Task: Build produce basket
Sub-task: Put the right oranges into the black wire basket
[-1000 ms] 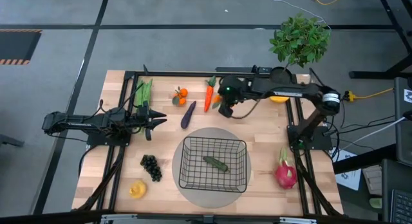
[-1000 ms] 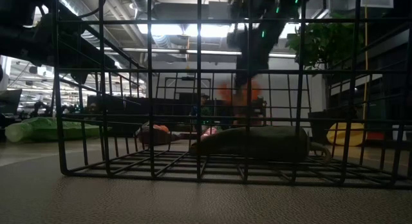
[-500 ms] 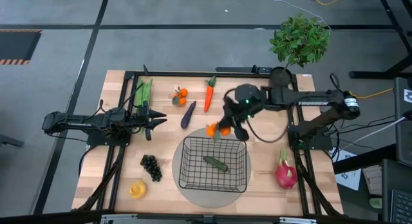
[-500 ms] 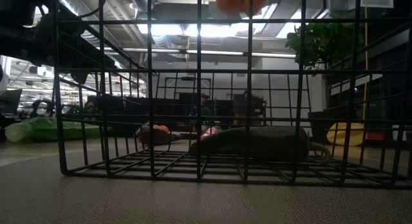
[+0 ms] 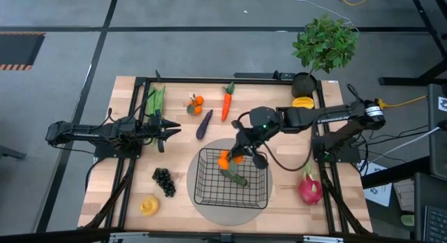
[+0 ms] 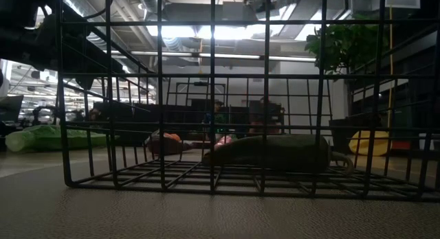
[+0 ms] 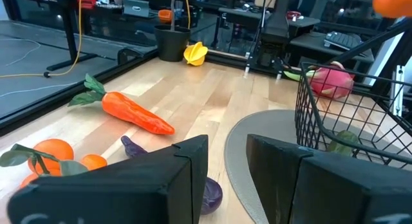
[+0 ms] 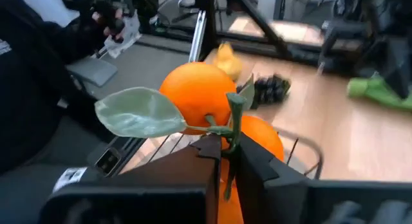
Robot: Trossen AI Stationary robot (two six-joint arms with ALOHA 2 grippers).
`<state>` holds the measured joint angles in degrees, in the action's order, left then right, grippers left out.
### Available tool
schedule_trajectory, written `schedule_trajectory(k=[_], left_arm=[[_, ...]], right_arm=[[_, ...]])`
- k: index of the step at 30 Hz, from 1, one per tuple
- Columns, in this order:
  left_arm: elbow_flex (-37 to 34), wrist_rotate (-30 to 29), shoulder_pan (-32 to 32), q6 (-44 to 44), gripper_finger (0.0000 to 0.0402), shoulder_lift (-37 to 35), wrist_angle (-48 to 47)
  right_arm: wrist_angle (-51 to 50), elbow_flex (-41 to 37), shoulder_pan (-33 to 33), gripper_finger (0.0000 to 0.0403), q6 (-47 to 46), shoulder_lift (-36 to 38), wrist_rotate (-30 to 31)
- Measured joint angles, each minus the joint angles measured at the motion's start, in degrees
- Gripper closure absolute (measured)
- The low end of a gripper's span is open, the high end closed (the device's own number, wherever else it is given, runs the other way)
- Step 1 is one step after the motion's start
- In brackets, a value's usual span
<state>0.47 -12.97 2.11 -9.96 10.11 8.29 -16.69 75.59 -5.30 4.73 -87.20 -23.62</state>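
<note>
I have the right gripper (image 5: 236,158) clenched on an orange cluster (image 8: 205,111) above the basket (image 5: 209,195); my left gripper (image 5: 170,130) waits, fingers parted, beside the eggplant (image 5: 204,123).

The right hand (image 5: 241,154), pinching an orange cluster (image 5: 228,158) by its stem, has travelled from beside the carrot (image 5: 226,103) at the far side of the surface to a spot over the basket (image 5: 232,177), above its far rim. The cluster now hangs over the cucumber (image 5: 235,177) lying inside.
</note>
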Motion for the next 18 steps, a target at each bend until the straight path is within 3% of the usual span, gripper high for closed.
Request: schedule_trajectory(k=[6,18], left_arm=[[0.00,0.04,0.00,0.00,0.0304,0.00,-0.01],[0.00,0.00,0.00,0.00,0.0304,0.00,0.38]], right_arm=[[4.24,0.00,-0.24,0.0370,0.04,-2.59,0.08],[0.43,-0.04,-0.94,0.0369,-4.42,-6.36,0.04]])
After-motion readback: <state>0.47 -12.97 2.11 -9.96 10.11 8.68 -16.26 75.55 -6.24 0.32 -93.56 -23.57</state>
